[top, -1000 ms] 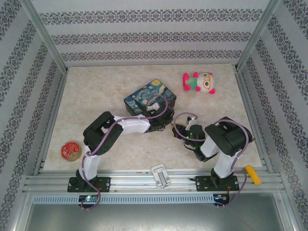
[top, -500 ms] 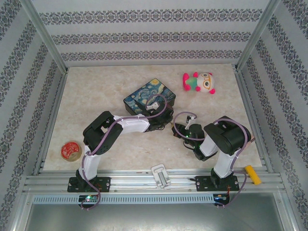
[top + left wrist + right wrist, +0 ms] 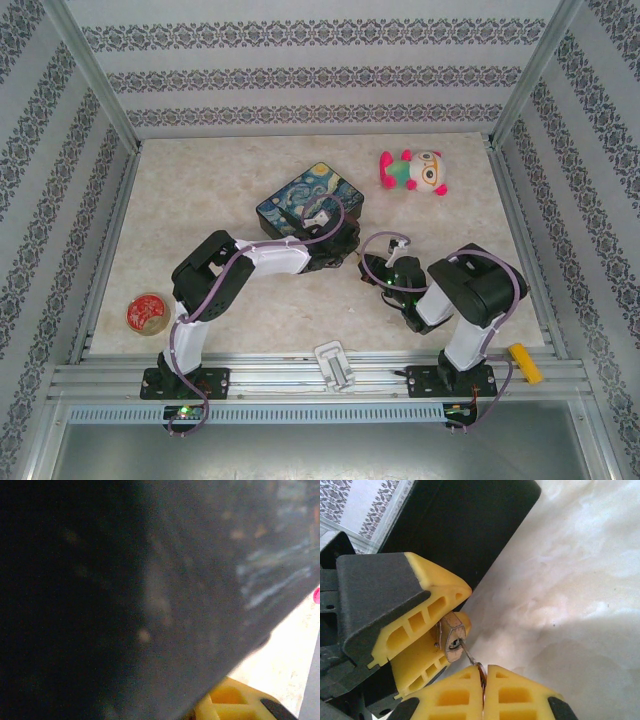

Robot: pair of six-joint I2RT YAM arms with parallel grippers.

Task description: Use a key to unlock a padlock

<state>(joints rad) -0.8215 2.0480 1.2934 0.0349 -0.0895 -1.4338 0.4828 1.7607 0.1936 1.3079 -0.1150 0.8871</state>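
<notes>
One rectangular tin [image 3: 312, 203] with a blue starry-night lid stands shut on the marbled tabletop [image 3: 200, 200], contents unseen. Just beside its near wall the left fingers [image 3: 432, 602], partly open, clamp the one small brass-coloured padlock [image 3: 451, 636]. The right fingers [image 3: 515, 695], pressed together, pinch the one slim silver-grey key [image 3: 480, 671], its blade reaching the keyhole. One pink-and-white plush toy [image 3: 415, 171] lies beyond the tin's right end.

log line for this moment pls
left claw: holding padlock | right claw: shut on key | key tip: at padlock keyhole | stage: inserting key
</notes>
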